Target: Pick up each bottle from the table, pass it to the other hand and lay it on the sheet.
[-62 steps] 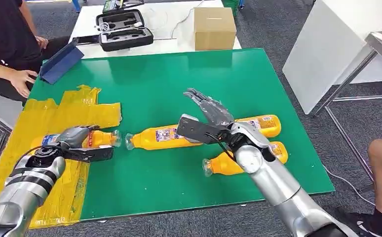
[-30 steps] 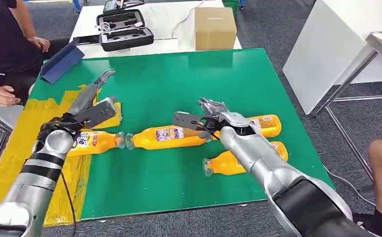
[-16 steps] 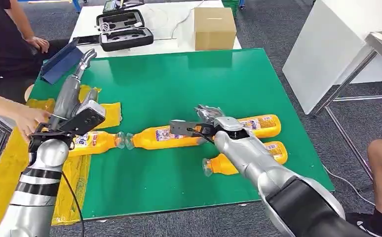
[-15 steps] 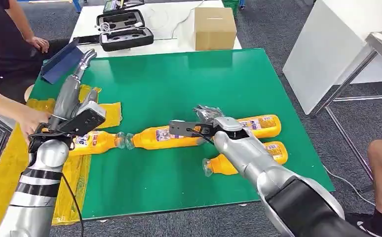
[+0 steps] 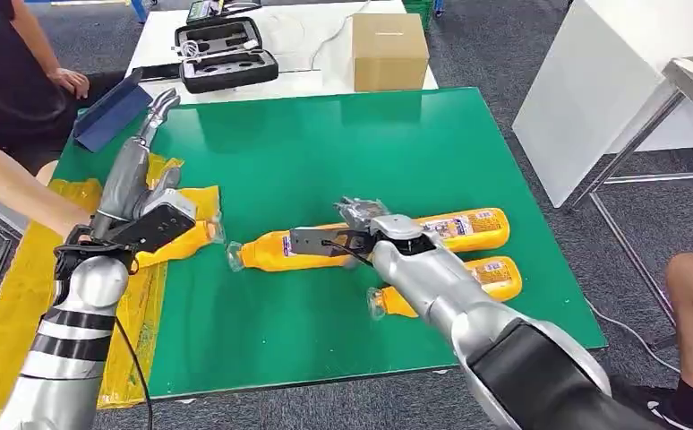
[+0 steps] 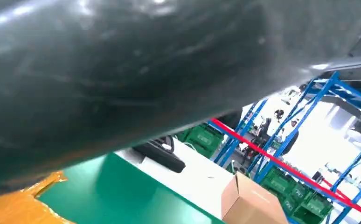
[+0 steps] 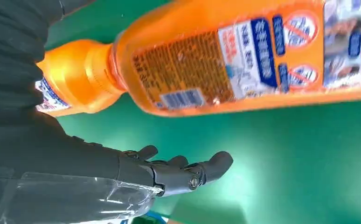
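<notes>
Three orange bottles lie on the green table point(image 5: 325, 143). My right hand point(image 5: 352, 228) straddles the middle bottle point(image 5: 271, 252), thumb in front, fingers behind. In the right wrist view its fingers point(image 7: 183, 171) stay apart from that bottle point(image 7: 225, 70), with green table between them. Two more bottles lie to the right, one farther point(image 5: 473, 226) and one nearer point(image 5: 495, 276). Another bottle point(image 5: 186, 242) lies on the yellow sheet point(image 5: 21, 296), partly hidden by my left hand point(image 5: 137, 202), which is raised with fingers stretched out and holds nothing.
A person's arm point(image 5: 12, 184) reaches in from the left beside my left hand. A cardboard box point(image 5: 389, 51) and a black case point(image 5: 225, 55) lie beyond the table's far edge, and a blue folder stands on its far left corner. A white table point(image 5: 611, 81) stands at right.
My left hand rose from the sheet bottle with fingers stretched. That bottle has turned a little as a person's arm reached in. My right hand came down over the middle bottle.
</notes>
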You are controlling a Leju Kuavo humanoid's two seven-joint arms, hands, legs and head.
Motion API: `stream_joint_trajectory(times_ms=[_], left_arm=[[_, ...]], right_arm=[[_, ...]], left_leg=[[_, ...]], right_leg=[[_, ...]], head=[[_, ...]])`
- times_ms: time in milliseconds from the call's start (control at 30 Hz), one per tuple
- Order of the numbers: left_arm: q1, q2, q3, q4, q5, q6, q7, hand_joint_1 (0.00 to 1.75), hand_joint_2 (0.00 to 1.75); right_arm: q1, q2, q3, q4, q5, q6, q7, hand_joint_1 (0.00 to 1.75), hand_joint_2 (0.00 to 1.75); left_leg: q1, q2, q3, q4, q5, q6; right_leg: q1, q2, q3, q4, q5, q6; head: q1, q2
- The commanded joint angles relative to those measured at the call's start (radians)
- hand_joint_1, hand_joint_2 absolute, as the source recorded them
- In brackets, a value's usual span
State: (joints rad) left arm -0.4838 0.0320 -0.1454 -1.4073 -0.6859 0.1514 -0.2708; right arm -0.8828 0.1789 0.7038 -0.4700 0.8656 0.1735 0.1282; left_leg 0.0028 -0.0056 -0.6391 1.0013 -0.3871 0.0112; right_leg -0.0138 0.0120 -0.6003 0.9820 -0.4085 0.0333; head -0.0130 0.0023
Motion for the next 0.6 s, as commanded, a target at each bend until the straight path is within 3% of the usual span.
stream_joint_trajectory(times_ms=[33, 600], left_arm=[[-0.016, -0.007, -0.010, 0.026, 0.019, 0.013, -0.012, 0.00, 0.00], [0.005, 0.002, -0.021, 0.033, 0.074, 0.019, -0.038, 0.00, 0.00]], right_arm=[[-0.040, 0.021, 0.067, 0.131, 0.022, 0.045, -0.009, 0.00, 1.75], [-0.011, -0.012, 0.117, 0.193, 0.094, 0.069, 0.052, 0.00, 1.75]], left_leg=[[0.000, -0.001, 0.001, 0.000, 0.000, 0.000], [0.000, -0.001, 0.003, 0.000, -0.001, -0.001]], right_leg=[[0.000, -0.002, 0.002, 0.000, -0.001, -0.001], [0.001, -0.002, 0.003, 0.000, -0.001, -0.001]], head=[[0.000, 0.000], [0.000, 0.000]])
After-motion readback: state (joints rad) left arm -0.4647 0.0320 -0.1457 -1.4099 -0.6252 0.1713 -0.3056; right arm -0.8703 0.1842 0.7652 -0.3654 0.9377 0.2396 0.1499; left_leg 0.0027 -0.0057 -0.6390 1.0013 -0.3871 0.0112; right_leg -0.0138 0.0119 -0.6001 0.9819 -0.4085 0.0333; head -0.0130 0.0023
